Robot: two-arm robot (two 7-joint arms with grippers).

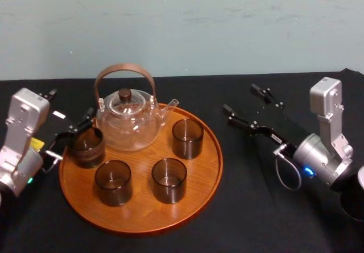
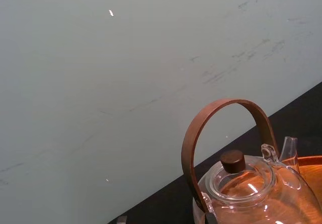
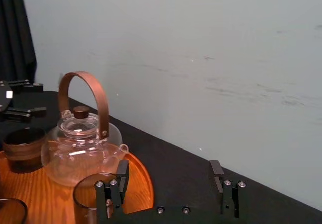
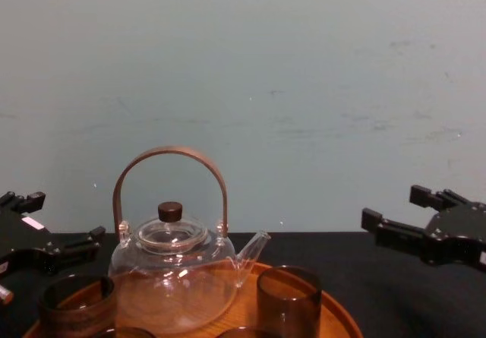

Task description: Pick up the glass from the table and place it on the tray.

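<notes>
Several dark brown glasses stand on the round wooden tray (image 1: 142, 225) around a clear teapot (image 1: 128, 122). The leftmost glass (image 1: 87, 146) stands upright just inside the tray's left rim. My left gripper (image 1: 71, 105) hovers open just above and behind it, with its fingers clear of the glass. From the chest view the left gripper (image 4: 53, 220) is above that glass (image 4: 76, 301). My right gripper (image 1: 242, 99) is open and holds nothing, above the black table (image 1: 261, 207) to the right of the tray. Its fingers (image 3: 114, 193) stand wide apart in the right wrist view.
The teapot's tall brown handle (image 1: 124, 71) arches over the back of the tray. Three other glasses (image 1: 187, 138) (image 1: 169, 179) (image 1: 113, 182) stand on the tray's middle and front. A pale wall rises behind the table.
</notes>
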